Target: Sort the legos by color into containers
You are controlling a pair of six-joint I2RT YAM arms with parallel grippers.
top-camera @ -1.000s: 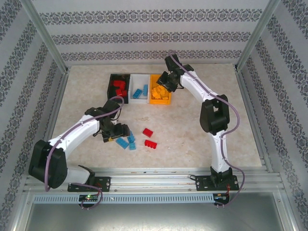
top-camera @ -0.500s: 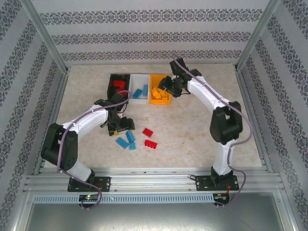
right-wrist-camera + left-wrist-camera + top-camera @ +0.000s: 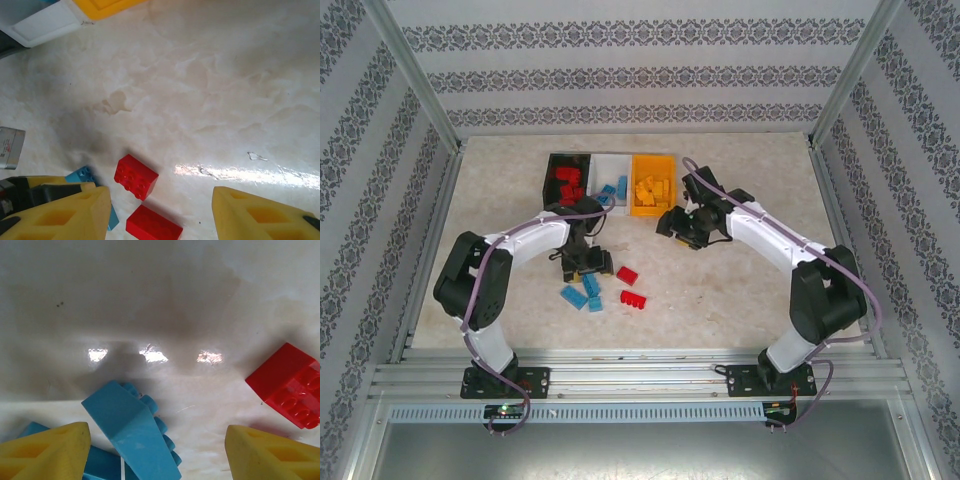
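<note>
The left hand (image 3: 577, 262), fingers apart and empty, hovers over a tilted blue brick (image 3: 132, 432) on the desk (image 3: 150, 300) (red brick (image 3: 287, 385) nearby) and should centre on it, then lower squarely before closing.

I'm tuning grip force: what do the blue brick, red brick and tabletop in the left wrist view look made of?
Blue brick: likely hard moulded plastic, smooth semi-matte, crisp edges and studs. Red brick: same plastic, slightly glossier, faint highlights on studs. Tabletop: pale, marble-patterned, glossy, mirroring three lights; stone or laminate, cannot tell.
</note>
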